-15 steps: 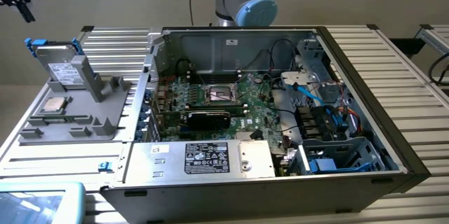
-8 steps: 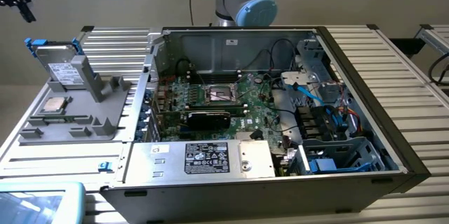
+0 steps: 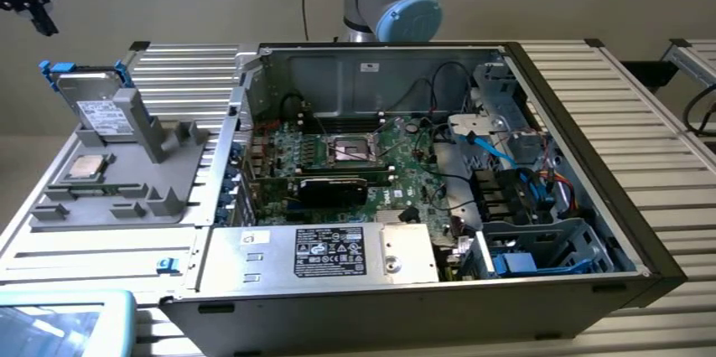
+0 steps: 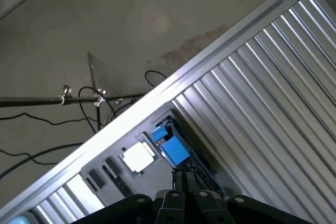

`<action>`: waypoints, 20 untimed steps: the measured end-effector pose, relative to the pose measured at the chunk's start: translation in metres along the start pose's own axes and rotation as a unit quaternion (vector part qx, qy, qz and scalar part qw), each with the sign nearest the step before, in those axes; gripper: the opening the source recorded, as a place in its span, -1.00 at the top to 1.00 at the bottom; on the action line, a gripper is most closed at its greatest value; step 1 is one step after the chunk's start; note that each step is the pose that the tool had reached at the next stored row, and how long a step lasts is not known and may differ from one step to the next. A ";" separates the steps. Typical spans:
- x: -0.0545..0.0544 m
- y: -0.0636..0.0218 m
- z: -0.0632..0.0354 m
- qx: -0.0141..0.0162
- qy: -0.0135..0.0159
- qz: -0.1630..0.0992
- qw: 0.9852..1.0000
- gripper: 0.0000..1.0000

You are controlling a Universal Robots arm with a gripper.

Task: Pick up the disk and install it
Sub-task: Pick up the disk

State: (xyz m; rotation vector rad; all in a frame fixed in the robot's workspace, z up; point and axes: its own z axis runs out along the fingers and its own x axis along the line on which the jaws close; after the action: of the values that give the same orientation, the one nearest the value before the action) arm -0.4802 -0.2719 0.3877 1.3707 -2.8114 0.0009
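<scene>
Grey metal with a white label marks the disk (image 3: 99, 110), which is stood on its edge in a slot of the grey holder (image 3: 157, 143), at the exterior view's left, on the ribbed surface (image 3: 626, 89) beside the open computer case (image 3: 626, 231). The disk has not been picked up yet, and nothing of it is seen inside the case. The pincer (image 4: 185, 178) is closed and nothing is held in it; it is seen high above the holder, well apart from the disk. Trouble could be met from here. If the pincer were brought down closed, the top of the disk could be bumped and the disk could be knocked over in its slot. The small square chip (image 3: 87, 167) is laid just beside the disk, so it could be hit or grabbed by mistake. The blue rails (image 3: 50, 72) could be pinched crookedly, and then the disk could slip. Loose wires are seen inside the case, and the disk could be caught on them. By count, one disk, two blue rails, one chip, one holder, one case, one big silver box (image 3: 391, 248) with a black label, one arm (image 3: 391, 1) and one pincer are seen.
</scene>
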 end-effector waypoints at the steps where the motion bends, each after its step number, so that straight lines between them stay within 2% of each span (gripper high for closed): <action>1: 0.000 0.0000 0.0000 0.000 0.000 -0.009 1.000 0.79; 6: 0.000 0.0000 0.0001 0.001 0.000 -0.054 0.999 0.79; 11: 0.000 0.0000 0.0002 0.001 0.001 -0.100 0.995 0.79; 15: 0.000 0.0000 0.0003 0.002 0.001 -0.136 0.991 0.79; 20: 0.000 0.0000 0.0003 0.002 0.001 -0.181 0.983 0.79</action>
State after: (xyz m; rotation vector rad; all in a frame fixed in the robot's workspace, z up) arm -0.4802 -0.2719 0.3875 1.8572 -2.5169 0.0046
